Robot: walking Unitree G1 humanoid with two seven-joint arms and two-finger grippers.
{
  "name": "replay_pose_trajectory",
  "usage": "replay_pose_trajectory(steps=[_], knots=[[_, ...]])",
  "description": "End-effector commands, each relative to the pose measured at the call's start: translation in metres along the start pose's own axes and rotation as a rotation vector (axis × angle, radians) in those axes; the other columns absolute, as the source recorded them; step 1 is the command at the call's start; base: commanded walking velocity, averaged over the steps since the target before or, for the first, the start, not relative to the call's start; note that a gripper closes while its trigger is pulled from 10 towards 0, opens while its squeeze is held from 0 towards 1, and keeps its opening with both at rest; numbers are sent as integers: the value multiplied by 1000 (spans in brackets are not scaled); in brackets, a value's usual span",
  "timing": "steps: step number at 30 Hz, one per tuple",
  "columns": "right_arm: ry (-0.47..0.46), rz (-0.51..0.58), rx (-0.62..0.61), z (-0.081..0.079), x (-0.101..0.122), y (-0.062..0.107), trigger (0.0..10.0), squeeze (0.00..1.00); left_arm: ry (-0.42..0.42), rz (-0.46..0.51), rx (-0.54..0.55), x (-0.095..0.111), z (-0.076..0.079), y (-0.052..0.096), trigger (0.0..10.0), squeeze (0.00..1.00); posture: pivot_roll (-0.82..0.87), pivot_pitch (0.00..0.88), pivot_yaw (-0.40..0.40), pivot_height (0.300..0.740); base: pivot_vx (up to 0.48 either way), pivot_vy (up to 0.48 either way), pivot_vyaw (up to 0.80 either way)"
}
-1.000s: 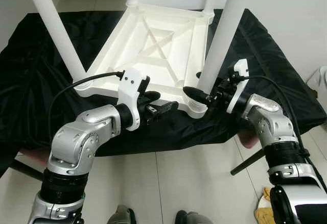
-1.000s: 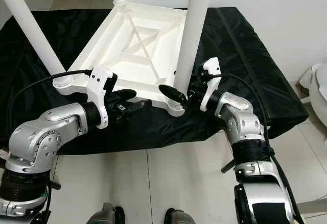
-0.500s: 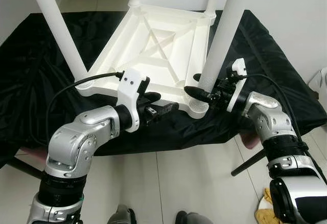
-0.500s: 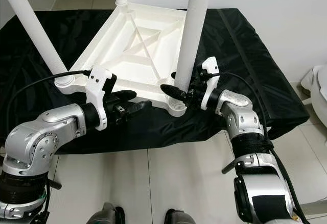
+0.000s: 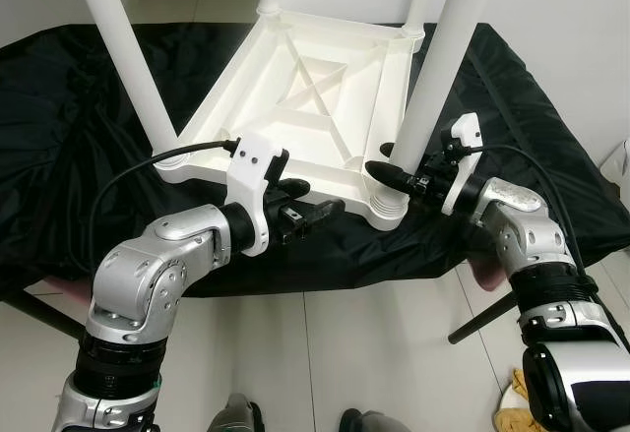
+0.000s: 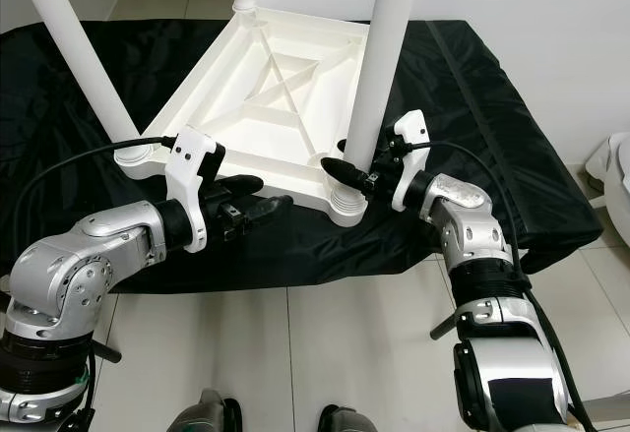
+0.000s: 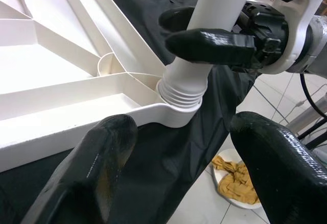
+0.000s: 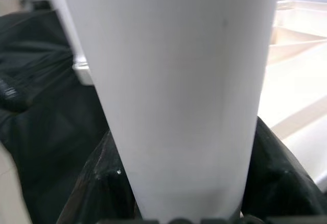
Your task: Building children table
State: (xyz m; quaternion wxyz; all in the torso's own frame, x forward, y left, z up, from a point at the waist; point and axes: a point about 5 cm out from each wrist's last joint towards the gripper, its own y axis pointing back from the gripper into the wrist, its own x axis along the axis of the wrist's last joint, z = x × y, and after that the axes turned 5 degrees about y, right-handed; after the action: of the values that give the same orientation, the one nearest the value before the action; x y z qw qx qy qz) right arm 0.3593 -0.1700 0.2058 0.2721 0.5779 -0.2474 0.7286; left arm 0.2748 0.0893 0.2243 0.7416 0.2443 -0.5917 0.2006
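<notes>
Left eye view: white children's table (image 5: 305, 97) lies upside down on a black cloth (image 5: 512, 107) draped over a low surface, ribbed underside facing up. Four white legs stand up from its corners. Near-right leg (image 5: 438, 68) sits at about 3 o'clock from the table's centre, rising from a ribbed corner socket (image 5: 387, 208) at roughly 5 o'clock; near-left leg (image 5: 123, 48) rises from the 8 o'clock corner. Two far legs stand at 11 and 1 o'clock, cut off by the frame top.

Right gripper (image 5: 394, 161) comes in from 3 o'clock and is clenched around the near-right leg just above the socket, one black finger on each side of the tube. Right wrist view confirms: the white tube sits between both fingers (image 8: 92, 183), touching them.

Left gripper (image 5: 300, 206) reaches from 7 o'clock toward the near edge of the upturned table, just beside the rim and left of the socket. Left wrist view shows its two black fingers (image 7: 82, 168) spread apart, released, nothing between them; the ribbed socket and the right gripper's fingers lie ahead of it.

Black cable (image 5: 148, 171) loops from the left wrist back over the cloth. Pale tiled floor (image 5: 374, 353) below the cloth edge. A yellow rag (image 5: 517, 402) lies in a white basin on the floor at 5 o'clock, near the right arm's lower section. Robot's feet (image 5: 236, 417) at 6 o'clock.
</notes>
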Motion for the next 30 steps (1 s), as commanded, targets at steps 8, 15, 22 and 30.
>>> replay_pose_trajectory(steps=[8,15,22,30], knots=[[-48,-28,-212,-8,-12,4,0,0,8,-4,41,-3,0,2,10000,0,-26,134,20,740,0,0,0],[-76,-35,-451,-28,-17,-5,0,0,11,-6,31,-2,-1,1,10000,0,-43,126,44,740,0,0,0],[-139,-75,-704,-41,-23,-14,0,0,8,-7,16,-1,0,-1,10000,0,-47,123,51,740,0,0,0],[-177,-93,-746,-56,-26,-27,0,0,10,-10,12,-1,0,-2,10000,0,-54,116,43,740,0,0,0]])
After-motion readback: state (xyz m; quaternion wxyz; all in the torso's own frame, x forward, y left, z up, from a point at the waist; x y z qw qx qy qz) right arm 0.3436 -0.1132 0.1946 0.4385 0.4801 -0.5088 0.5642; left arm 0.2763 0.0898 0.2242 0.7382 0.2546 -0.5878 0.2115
